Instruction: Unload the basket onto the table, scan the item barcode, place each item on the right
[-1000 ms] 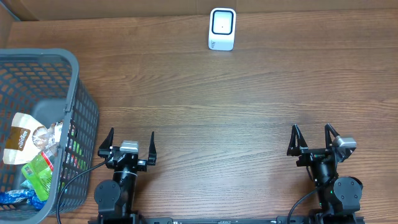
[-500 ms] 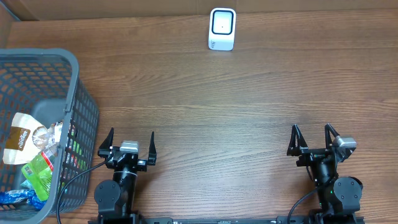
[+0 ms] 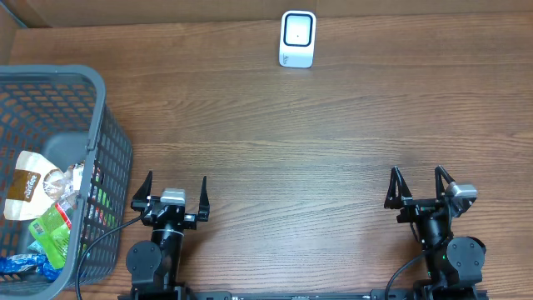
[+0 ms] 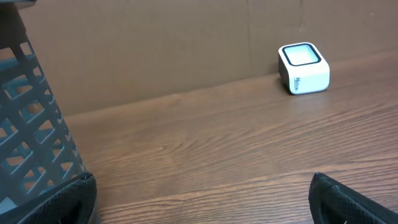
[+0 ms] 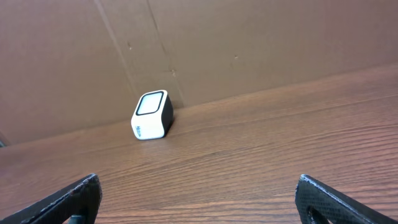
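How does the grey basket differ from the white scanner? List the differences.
Size: the basket is far larger than the scanner.
Look: the basket is grey open mesh; the scanner a solid white box with a dark-rimmed window.
Place: the basket stands at the left edge of the table, the scanner at its far edge.
Contents: the basket holds packaged items; the scanner holds nothing.
Shared: both rest on that wooden table.

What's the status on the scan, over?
Open and empty: left hand, right hand. Items in basket, none picked. Scanner at far edge, nothing in the way.
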